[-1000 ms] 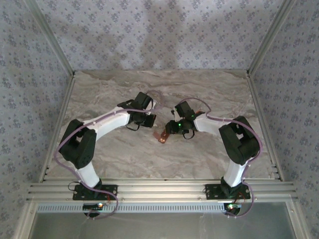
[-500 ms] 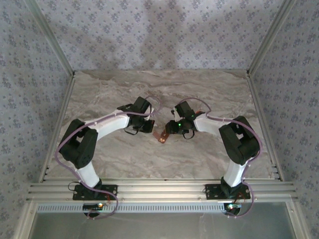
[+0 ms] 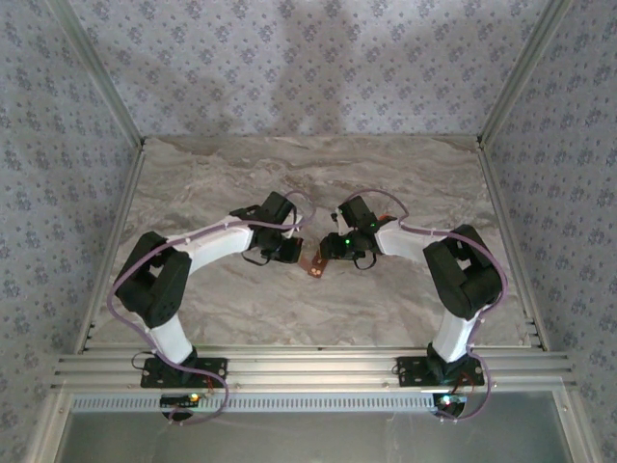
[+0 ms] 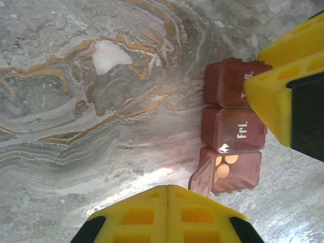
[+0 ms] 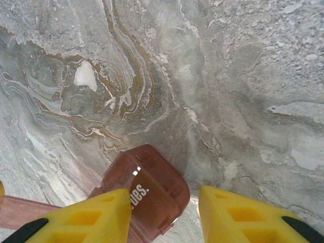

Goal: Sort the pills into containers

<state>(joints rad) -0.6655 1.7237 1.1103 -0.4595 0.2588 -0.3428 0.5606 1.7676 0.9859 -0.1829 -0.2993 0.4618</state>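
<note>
Jaws on the left gripper [image 4: 167,197] are pressed fully together with nothing pinched in them, and it's hung just above the marble table [image 4: 76,126], right beside the containers [image 4: 233,129]. That reddish-brown strip is laid flat mid-table between the two arms. The cell closest to those shut jaws is flipped open, pale round pills [image 4: 223,164] can be seen inside, and the "Fri." cell is lidded. Right gripper [image 5: 164,202] jaws are parted and set astride the strip further along, one pad against it and a sliver of table visible by the other.
</note>
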